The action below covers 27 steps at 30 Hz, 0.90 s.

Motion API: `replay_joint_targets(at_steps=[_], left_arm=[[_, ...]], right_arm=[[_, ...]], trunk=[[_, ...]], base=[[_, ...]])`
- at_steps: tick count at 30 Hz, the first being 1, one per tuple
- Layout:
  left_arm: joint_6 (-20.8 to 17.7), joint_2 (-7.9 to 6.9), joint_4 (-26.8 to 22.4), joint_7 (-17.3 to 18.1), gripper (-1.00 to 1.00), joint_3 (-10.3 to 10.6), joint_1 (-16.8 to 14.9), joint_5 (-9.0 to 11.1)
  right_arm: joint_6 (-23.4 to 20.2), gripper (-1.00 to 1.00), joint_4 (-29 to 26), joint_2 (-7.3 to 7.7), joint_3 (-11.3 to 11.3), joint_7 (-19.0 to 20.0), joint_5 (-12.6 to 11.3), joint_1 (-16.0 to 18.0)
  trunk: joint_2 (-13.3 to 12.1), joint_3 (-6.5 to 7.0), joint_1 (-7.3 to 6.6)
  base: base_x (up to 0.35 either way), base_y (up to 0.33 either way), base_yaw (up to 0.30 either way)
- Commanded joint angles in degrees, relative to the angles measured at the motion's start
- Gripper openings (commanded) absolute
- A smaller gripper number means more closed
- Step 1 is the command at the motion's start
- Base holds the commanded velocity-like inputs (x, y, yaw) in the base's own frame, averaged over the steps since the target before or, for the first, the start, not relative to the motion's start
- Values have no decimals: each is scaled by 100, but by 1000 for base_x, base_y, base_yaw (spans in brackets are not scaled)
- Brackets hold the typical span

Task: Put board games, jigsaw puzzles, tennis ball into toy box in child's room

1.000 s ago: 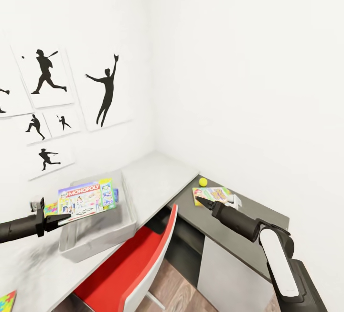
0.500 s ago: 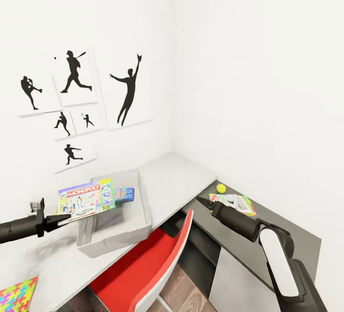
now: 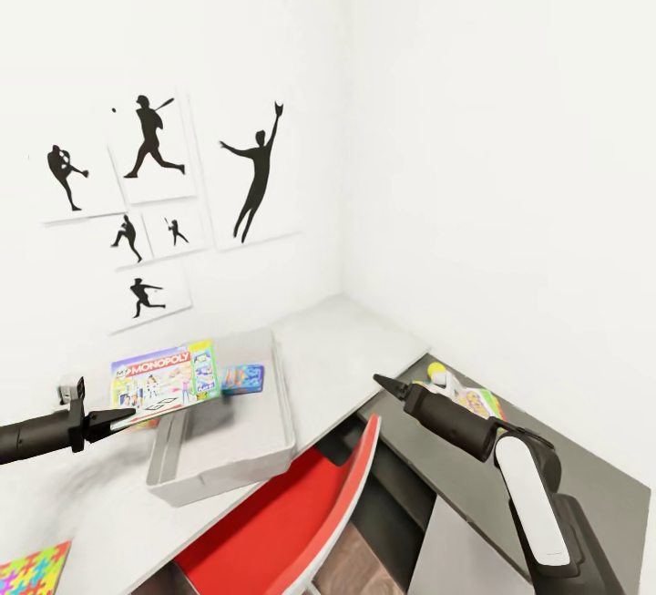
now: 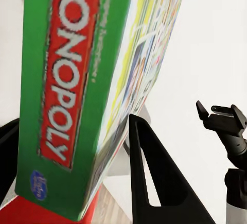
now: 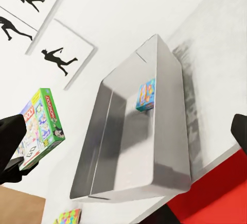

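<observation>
My left gripper (image 3: 114,417) is shut on a green-edged Monopoly board game (image 3: 164,376), held tilted up in the air by the left rim of the grey toy box (image 3: 223,477). In the left wrist view the board game (image 4: 67,80) sits between both fingers. A small blue board game (image 3: 242,378) lies inside the toy box at its far end. My right gripper (image 3: 376,381) hovers open and empty off the pale table (image 3: 346,331). Beyond it, the tennis ball (image 3: 436,368) and a third board game (image 3: 481,402) rest on a lower dark grey top. One jigsaw puzzle (image 3: 32,568) lies at the table's near left.
A red chair (image 3: 310,504) stands tucked under the table just below the toy box. White walls meet in a corner behind the table, with black sports silhouette pictures (image 3: 260,171) on the left wall. A white object (image 3: 448,383) lies beside the tennis ball.
The whole view has swung, so table, toy box and pictures sit further right in the picture. My left gripper still holds the Monopoly game. The white object now partly covers the tennis ball.
</observation>
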State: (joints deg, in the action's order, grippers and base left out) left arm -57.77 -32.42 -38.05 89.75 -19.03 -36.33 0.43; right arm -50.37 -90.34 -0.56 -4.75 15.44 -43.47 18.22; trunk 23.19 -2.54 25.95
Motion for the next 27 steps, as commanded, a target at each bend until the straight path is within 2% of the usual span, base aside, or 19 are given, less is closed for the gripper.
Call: replay_joint_targets(at_steps=[1,20,27], left_arm=[[-59,-1,0,25,-100,-2,-5,1],[-58,6,0,25,-100,3,-5,1],[-58,33,0,25,-100,5,-5,-11]], right_arm=[[-34,100,-1,-6,-16,44,32,6],[-36,100,-1,-6,-8,51,32,6],[-41,100,-3,-6,-8,55,32,6]], trunk=[[13,-13,5],[13,-13,5],[13,-13,5]], base=[[161,-58,1],[101,-19,1],[137,-110,147]])
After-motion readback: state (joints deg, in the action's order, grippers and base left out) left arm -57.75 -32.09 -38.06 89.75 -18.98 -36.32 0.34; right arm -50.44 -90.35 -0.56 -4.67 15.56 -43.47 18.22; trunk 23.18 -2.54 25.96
